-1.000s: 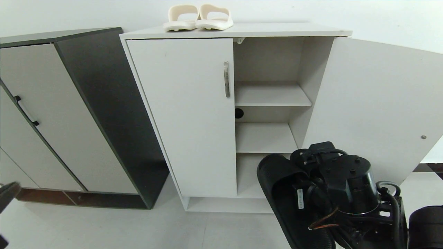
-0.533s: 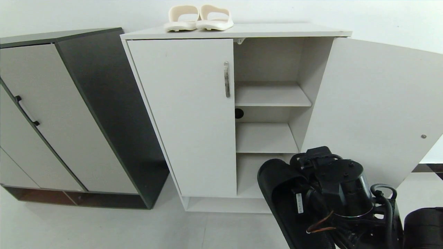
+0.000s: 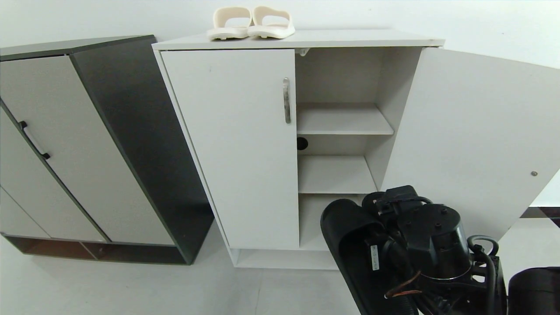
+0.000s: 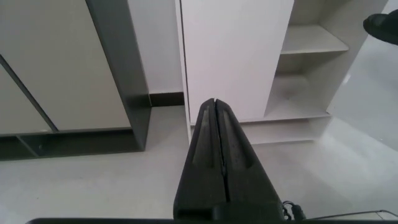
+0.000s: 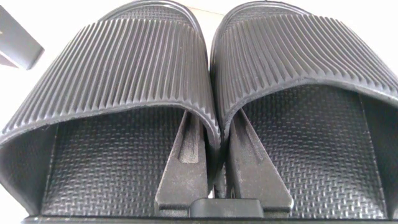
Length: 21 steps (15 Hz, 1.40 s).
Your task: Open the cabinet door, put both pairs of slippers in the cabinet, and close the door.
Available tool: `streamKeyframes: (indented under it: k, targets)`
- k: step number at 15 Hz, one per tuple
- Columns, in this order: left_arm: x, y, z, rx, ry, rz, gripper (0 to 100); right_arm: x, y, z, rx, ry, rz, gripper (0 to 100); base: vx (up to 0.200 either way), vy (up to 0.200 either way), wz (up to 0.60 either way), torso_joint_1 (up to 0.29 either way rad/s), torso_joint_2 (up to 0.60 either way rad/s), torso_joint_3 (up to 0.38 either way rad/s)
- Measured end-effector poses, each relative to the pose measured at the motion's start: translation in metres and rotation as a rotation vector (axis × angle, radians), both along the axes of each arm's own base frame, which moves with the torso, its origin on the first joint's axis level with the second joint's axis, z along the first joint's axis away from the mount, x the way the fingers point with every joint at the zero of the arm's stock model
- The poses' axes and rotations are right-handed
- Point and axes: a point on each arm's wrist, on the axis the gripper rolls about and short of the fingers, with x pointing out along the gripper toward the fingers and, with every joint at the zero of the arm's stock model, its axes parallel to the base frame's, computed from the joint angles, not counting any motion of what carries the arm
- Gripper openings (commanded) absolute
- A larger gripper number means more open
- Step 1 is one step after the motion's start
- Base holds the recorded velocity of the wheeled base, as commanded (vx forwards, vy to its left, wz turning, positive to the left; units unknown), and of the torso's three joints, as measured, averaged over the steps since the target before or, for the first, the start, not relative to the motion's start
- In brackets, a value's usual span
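The right gripper (image 5: pixel 216 168), clamped on the black slippers (image 3: pixel 350 236), sank slightly and edged leftward before the open cabinet (image 3: pixel 341 120). The left gripper (image 4: pixel 214 104) drew back from the dark cabinet (image 3: pixel 144 153).

Bright and even all round, just soft shadows inside the open white cabinet (image 3: pixel 227 144) (straight edges bowing a bit toward the head view's corners).

Nothing legible: the small white label (image 3: pixel 375 257) on the right arm (image 3: pixel 433 238) bears print too small to read
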Motion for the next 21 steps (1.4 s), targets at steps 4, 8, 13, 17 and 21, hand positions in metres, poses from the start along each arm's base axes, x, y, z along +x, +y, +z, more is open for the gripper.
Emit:
streamKeyframes:
  k: [4,8,13,17,21]
  targets:
    - [0.000,0.000,0.000,0.014,-0.005,-0.001,0,0.004,0.012,-0.001,0.048,-0.039,0.016,0,0.000,0.000,0.00,0.000,0.00,0.000]
    - [0.000,0.000,0.000,0.011,-0.005,-0.001,0,0.018,0.027,-0.021,0.069,-0.046,0.020,0,0.000,-0.150,0.00,0.001,0.00,0.004]
    - [0.000,0.000,0.000,0.003,-0.005,0.000,0,0.029,0.040,-0.041,0.070,-0.016,0.007,0,0.000,-0.120,0.00,0.000,0.00,0.001]
    - [0.000,0.000,0.000,-0.005,-0.004,0.004,0,0.036,0.055,-0.052,0.105,-0.007,0.008,0,0.000,0.000,0.00,0.000,0.00,0.000]
    - [0.000,0.000,0.000,-0.005,-0.004,0.003,0,0.039,0.061,-0.061,0.091,0.002,0.009,0,0.000,0.000,0.00,0.000,0.00,0.000]
